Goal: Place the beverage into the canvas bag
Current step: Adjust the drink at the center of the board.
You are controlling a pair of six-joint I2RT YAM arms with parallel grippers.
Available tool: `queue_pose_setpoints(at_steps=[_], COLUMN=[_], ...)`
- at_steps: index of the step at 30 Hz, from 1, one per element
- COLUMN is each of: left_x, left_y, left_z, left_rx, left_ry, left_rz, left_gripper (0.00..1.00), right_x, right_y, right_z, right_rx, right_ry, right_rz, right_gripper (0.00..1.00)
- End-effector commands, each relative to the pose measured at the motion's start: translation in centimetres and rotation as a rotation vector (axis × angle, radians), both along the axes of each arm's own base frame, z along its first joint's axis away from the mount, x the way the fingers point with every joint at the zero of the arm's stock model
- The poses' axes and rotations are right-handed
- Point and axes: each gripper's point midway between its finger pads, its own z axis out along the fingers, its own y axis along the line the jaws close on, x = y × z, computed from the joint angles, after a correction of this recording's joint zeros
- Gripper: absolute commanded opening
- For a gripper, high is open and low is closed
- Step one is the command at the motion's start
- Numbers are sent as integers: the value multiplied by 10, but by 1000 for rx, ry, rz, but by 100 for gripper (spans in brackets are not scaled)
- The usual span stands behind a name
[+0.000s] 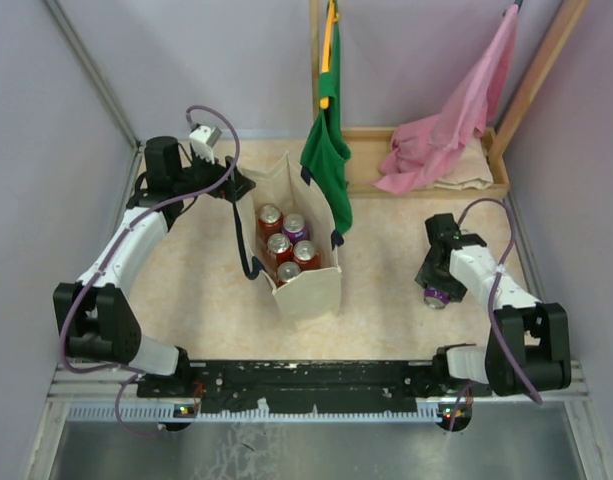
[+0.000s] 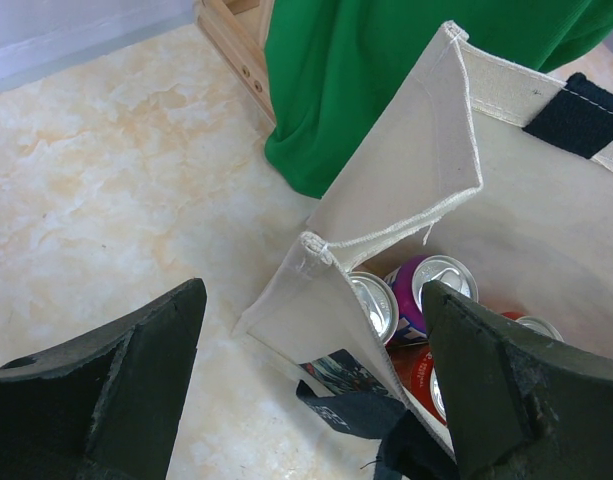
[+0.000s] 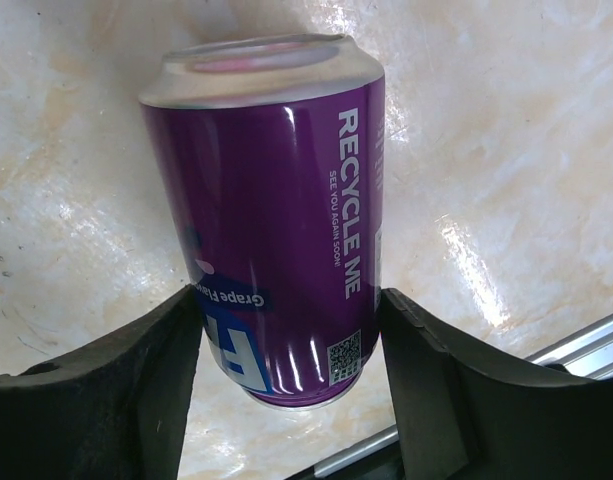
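Grasping arm: right gripper (image 3: 291,300), far nearer the beverage than the left
Beverage: purple can (image 3: 276,230), near the right edge of the table (image 1: 206,290), toward its near right corner, not yet in the bag
Can's axis: it seems to lie on its side, long axis running along the fingers and away from the wrist, silver top at the far end
Right jaws: one on each flank of the can's lower half, pressed against it as far as the wrist view shows
Canvas bag (image 1: 311,285): mid-table, upright, mouth open, several cans (image 1: 286,245) standing inside; well apart from the purple can, to its left
Left gripper (image 2: 314,290): jaws wide apart, holding nothing, a top corner of the bag's rim in line between them; contact cannot be told
Next move, as I judge: lift, carry leftward, lower the can through the open mouth
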Motion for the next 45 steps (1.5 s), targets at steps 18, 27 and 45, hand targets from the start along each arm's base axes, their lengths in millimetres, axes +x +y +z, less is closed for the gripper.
queue_pose_setpoints(at_steps=[18,27,45], left_x=[1,-1,6], left_y=[-1,1,4], left_z=[10,8,8], left_rx=[-14,-17,-27], left_ry=[-36,-37,-38], left_rz=[-15,-1,25], left_gripper=[94,94,94], right_x=[17,32,112], right_y=[52,63,59], right_z=[69,59,61], right_rx=[278,339,280], right_ry=[157,244,310], right_rz=[280,358,450], right_gripper=[0,0,3])
